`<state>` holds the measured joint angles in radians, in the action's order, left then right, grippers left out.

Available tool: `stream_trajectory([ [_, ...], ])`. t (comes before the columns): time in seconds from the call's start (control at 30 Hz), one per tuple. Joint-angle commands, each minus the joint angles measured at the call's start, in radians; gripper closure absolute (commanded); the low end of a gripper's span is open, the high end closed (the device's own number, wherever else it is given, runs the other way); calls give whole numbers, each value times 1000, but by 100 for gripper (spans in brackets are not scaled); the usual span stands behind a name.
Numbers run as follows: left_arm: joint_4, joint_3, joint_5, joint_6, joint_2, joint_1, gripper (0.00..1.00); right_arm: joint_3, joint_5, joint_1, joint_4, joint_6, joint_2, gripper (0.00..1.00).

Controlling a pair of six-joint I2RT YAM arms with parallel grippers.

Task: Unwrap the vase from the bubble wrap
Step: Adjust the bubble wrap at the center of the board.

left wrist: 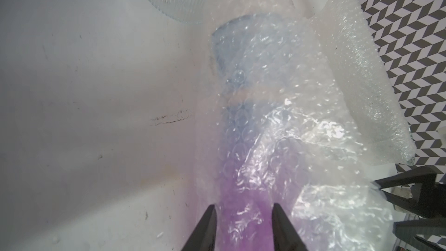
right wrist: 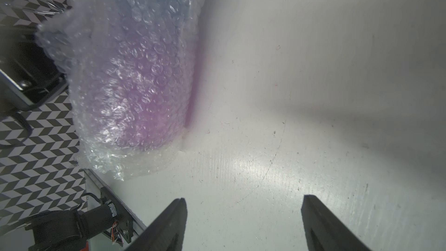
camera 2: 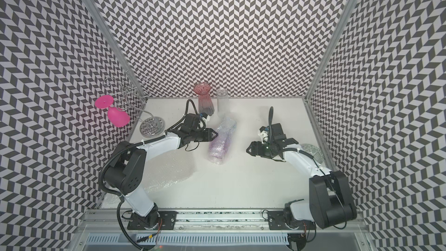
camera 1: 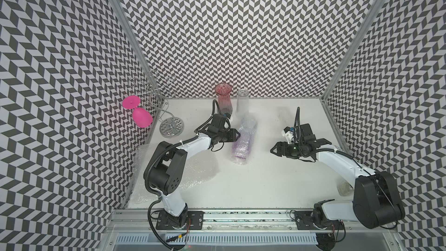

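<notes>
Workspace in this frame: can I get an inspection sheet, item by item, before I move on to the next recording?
Surface: white table, scuffed.
Job's things: vase lying on its side mid-table, inside bubble wrap; loose bubble-wrap sheet under the left arm.
Clutter: red vase and clear vase upright at the back; pink glass hanging on a wire rack; ribbed glass dish by the right arm.
Grippers: left gripper jaws either side of the wrap, grip unclear; right gripper open over bare table.
Cables: black loops at both wrists, clear of the wrap.
Surroundings: chevron walls; nothing else seen.
</notes>
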<state>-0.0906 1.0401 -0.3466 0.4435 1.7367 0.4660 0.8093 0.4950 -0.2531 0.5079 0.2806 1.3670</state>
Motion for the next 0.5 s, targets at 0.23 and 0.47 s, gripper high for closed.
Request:
stream_trajectory([
  [0.23,-183,-170,-2,-16,97,15,68,17,56,-111,-118,28,-1,21],
  [0.47,-134,-194,-86,24,94,30,69,-3,101,-170,-179,30,60,19],
])
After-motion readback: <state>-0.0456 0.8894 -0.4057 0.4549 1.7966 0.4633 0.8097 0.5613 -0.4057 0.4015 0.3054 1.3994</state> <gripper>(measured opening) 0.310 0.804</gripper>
